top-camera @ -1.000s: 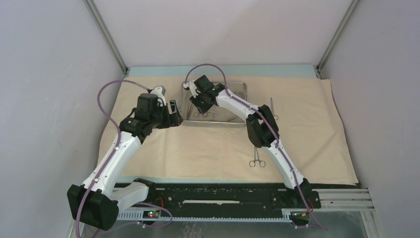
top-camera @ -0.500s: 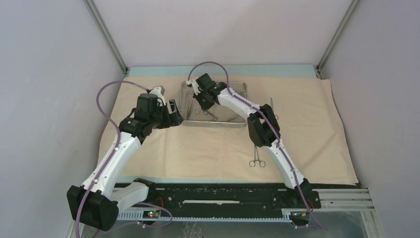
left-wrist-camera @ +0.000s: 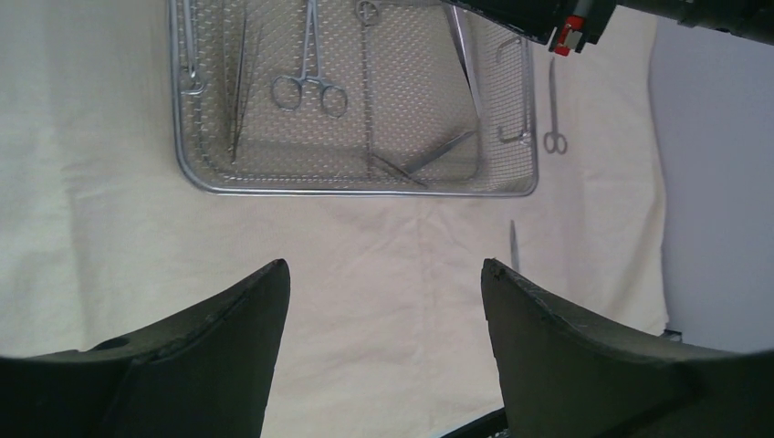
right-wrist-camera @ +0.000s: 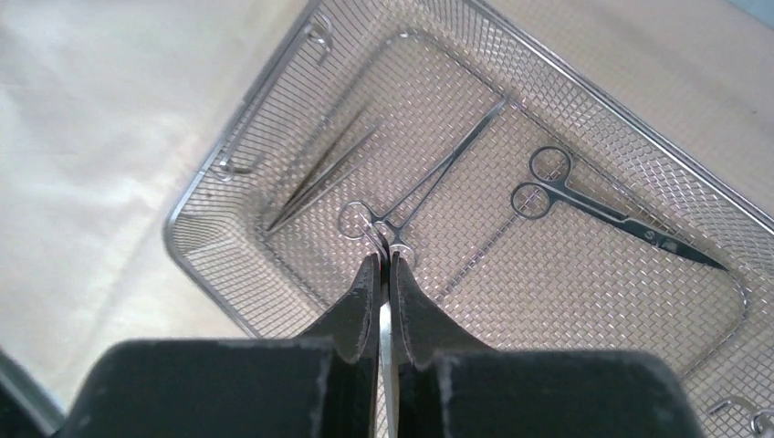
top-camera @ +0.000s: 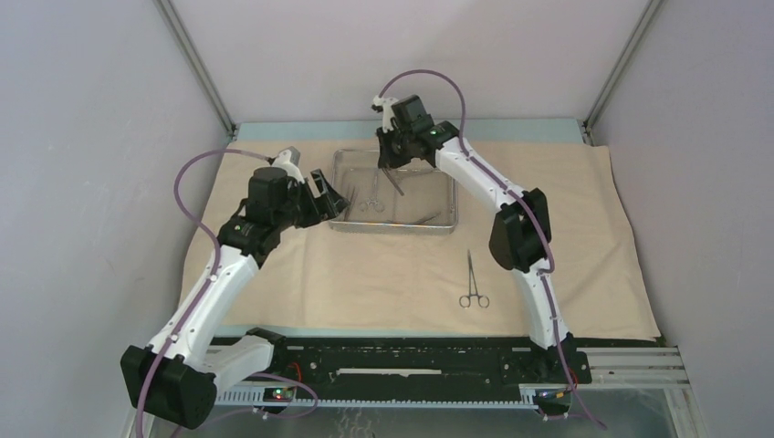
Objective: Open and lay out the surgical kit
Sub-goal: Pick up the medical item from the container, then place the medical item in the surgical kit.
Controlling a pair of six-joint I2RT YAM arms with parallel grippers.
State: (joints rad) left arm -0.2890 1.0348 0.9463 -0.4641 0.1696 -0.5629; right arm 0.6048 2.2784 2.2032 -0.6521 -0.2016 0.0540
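Note:
The steel mesh tray (top-camera: pixel 392 228) sits on the beige cloth (top-camera: pixel 365 274) at mid-back. My right gripper (top-camera: pixel 392 157) hangs above the tray's far side. It is shut on a slim steel instrument (right-wrist-camera: pixel 384 351) that hangs slanting below it (top-camera: pixel 395 181). In the right wrist view, ring-handled forceps (right-wrist-camera: pixel 429 187), scissors (right-wrist-camera: pixel 593 196) and tweezers (right-wrist-camera: pixel 319 178) lie in the tray (right-wrist-camera: pixel 210 274). My left gripper (top-camera: pixel 333 196) is open and empty by the tray's left end, its fingers (left-wrist-camera: pixel 228 328) over bare cloth in front of the tray (left-wrist-camera: pixel 365 191).
Ring-handled forceps (top-camera: pixel 472 281) lie on the cloth in front of the tray, to the right. Small scissors (left-wrist-camera: pixel 552 109) lie on the cloth right of the tray. Grey walls close in the sides and back. A black rail (top-camera: pixel 392 360) runs along the near edge.
My right gripper has risen out of the tray and moved back and right, carrying the slim steel instrument up. My left gripper has shifted slightly towards the tray.

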